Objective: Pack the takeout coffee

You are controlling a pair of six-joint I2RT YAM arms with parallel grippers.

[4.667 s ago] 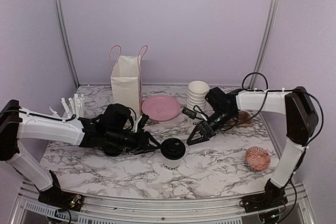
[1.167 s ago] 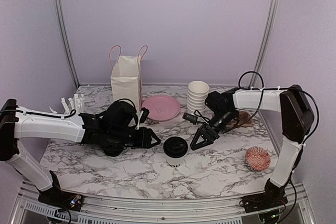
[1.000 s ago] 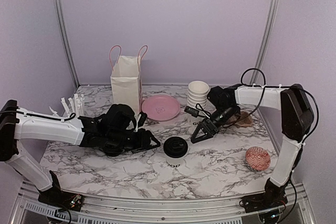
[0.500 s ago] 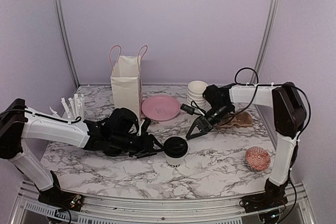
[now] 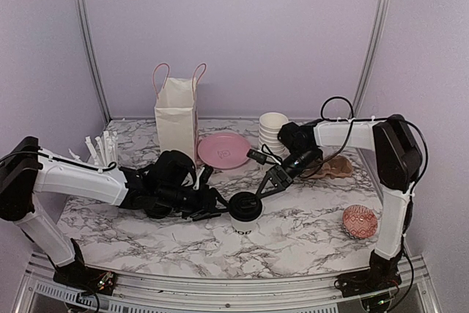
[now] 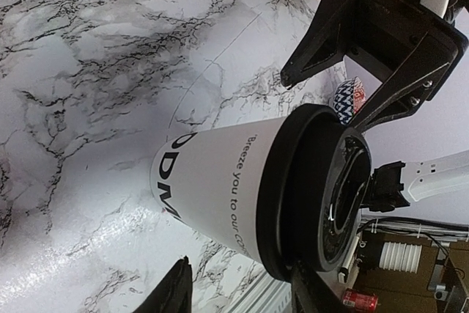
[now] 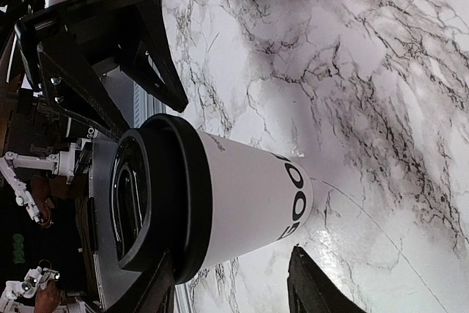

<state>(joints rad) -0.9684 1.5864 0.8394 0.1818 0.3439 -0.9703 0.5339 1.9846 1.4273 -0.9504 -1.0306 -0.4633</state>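
Marble table point(image 5: 308, 236) bears the coffee cup point(image 5: 242, 212); both arms' jaws gape beside it, finger bases cropped, contact unclear.

Lettering on the coffee cup point(image 6: 220, 196) curves out of sight.

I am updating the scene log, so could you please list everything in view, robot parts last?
coffee cup: one, white with black lid, table centre
paper bag: one, white with pink handles, back left
plate: one, pink, right of the bag
stacked cups: one stack, white, right of the plate
straws: a bunch, white-wrapped, far left
tan object: one, back right, unclear what
round patterned object: one, reddish, front right
table: one, marble-patterned
left gripper: one, black, open, left of the cup
right gripper: one, black, open, right of the cup
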